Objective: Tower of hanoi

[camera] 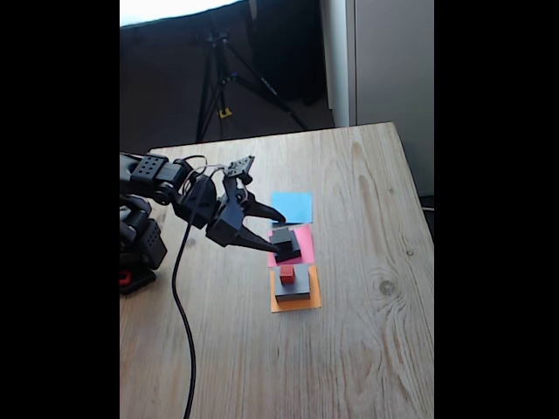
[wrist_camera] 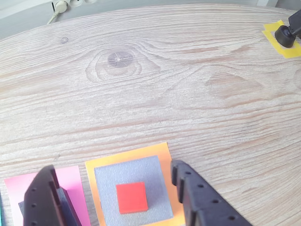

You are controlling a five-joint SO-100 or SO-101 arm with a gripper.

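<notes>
The tower is split: the grey slab [wrist_camera: 134,193] with the red cube [camera: 286,274] on it sits on the orange square [camera: 296,302], and two black blocks [camera: 285,243] are stacked just beyond it on the pink square [camera: 302,236]. The gripper [camera: 274,231] hangs open by those black blocks, holding nothing. It likely must next close on the red cube.
</notes>
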